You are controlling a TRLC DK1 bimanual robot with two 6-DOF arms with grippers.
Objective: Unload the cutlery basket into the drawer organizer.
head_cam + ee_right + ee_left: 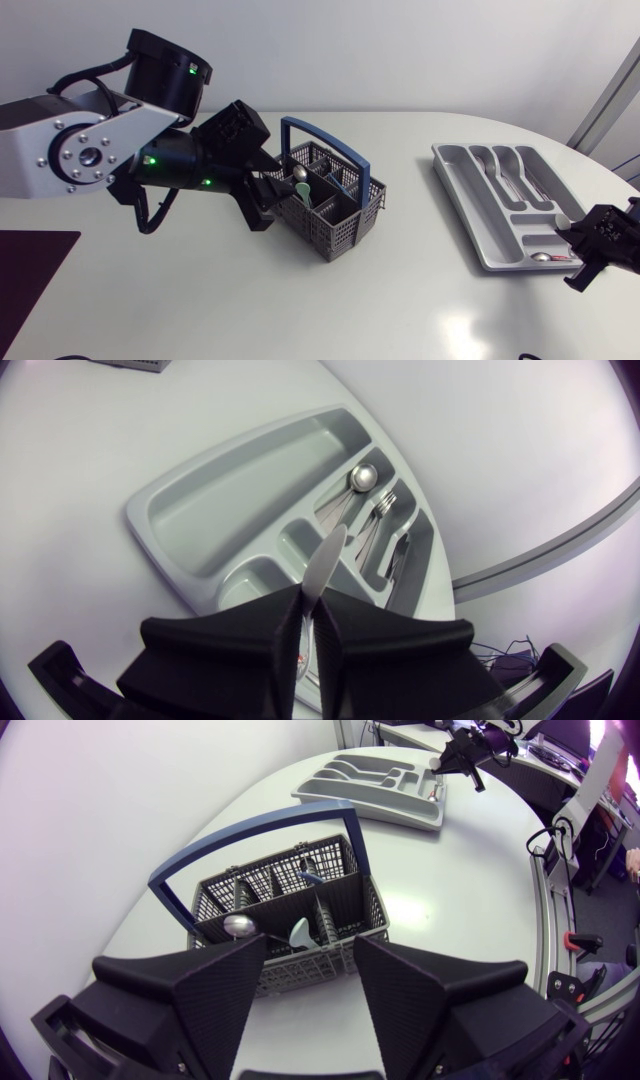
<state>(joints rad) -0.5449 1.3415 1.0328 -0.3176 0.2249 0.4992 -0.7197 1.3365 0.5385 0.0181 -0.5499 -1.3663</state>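
Looks like two things are on the go here. The right jaws are clenched on a flat whitish piece of cutlery [326,565]. It could be a knife or a spoon seen edge-on, I honestly can't tell. It sticks out ahead of them over the near end of the drawer organizer [230,510]. Further ahead of those jaws, the narrow slots already hold a spoon [362,477] and some forks [388,508], and the big slot off to the side looks bare.

So my read is the right side is at the drop-off step. What's needed next is to line the piece up with the slot it belongs in, get it low and roughly level so it doesn't bounce off a divider, then let go. Which slot it's actually over I can't say for sure.

The left jaws are released, spread wide with nothing between them. They're just short of the cutlery basket [270,890], which sits on the bench [420,290] right ahead of them. There's a round spoon head [240,926] poking up from the nearest compartment and another pale utensil [300,932] beside it, so the basket isn't empty yet.

For the left side, I'd guess the next move is to come in over the rim, straddle one stem only, and avoid the blue handle [250,835] arching over the top.
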